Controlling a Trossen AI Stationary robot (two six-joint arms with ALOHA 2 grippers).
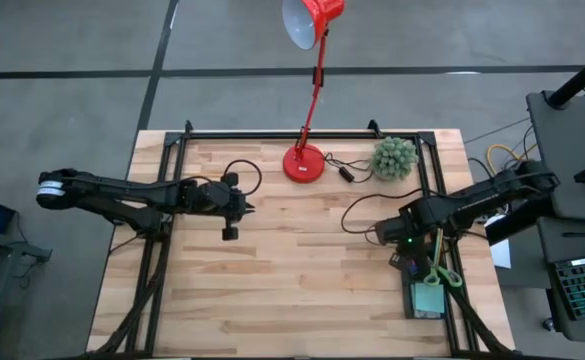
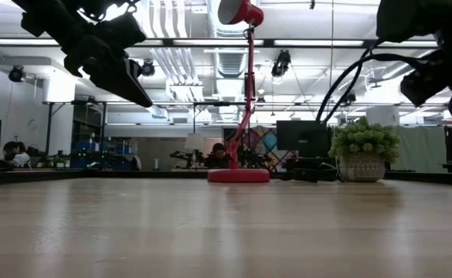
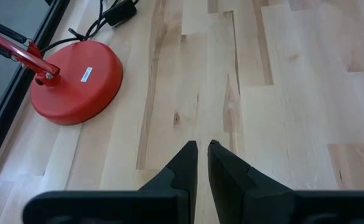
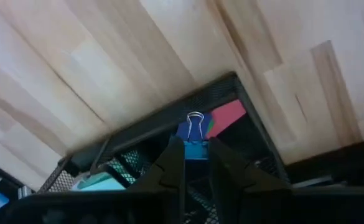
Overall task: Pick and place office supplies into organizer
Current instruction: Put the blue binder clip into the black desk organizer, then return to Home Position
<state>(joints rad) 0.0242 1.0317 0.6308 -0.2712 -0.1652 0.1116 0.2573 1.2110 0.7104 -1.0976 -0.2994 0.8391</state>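
Red desk lamp (image 1: 310, 120) and fuzzy green plant (image 1: 394, 158) stand at table's far edge, well apart from the organizer (image 1: 427, 290) at the near right corner. Scissors (image 1: 438, 265) and teal sticky pad (image 1: 430, 297) lie in it; a blue binder clip (image 4: 192, 132) and pink piece (image 4: 227, 114) sit in one end compartment. Right gripper (image 4: 196, 152) hangs over that end, fingers nearly together, w/ the binder clip between. Left gripper (image 3: 201, 149) hovers mid-table near lamp base, fingers narrow, empty.

The high view looked straight down on the whole table (image 1: 302, 260). The low view sat at tabletop level, facing the far edge and the red lamp (image 2: 239, 174). The left wrist view, close above the wood, shared that lamp's base; the right wrist view looked closely down into the organizer (image 4: 231, 84).
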